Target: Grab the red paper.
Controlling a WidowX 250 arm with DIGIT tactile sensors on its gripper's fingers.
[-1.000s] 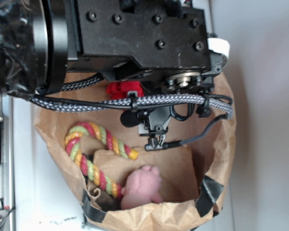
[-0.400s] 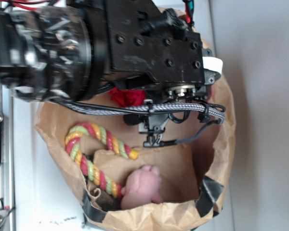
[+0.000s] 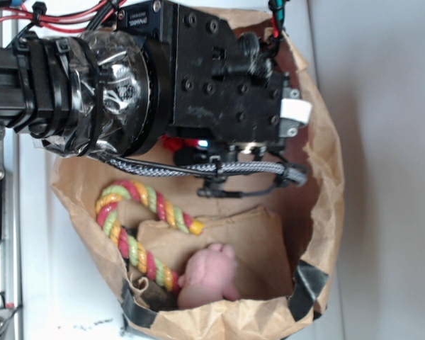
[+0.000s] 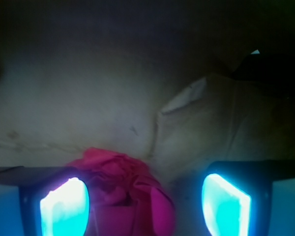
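Observation:
The red paper (image 4: 123, 177) is a crumpled, creased ball lying on the floor of a brown paper bag. In the wrist view it sits between my two fingers, close against the left pad (image 4: 64, 206) and with a gap to the right pad (image 4: 226, 201). My gripper (image 4: 145, 196) is open around it. In the exterior view the black wrist housing (image 3: 227, 78) covers the gripper and nearly all of the red paper (image 3: 171, 144), of which only a small red sliver shows under the housing.
The brown paper bag (image 3: 322, 177) walls in the space on all sides. Inside it lie a red-yellow-green rope toy (image 3: 138, 205), a pale pink plush lump (image 3: 209, 276) and a folded brown flap (image 3: 251, 237). A braided cable (image 3: 234, 168) hangs under the wrist.
The arm has shifted toward the bottom of the exterior view and gone deeper into the bag. The red paper, plainly seen before, is now almost fully covered by the wrist housing.

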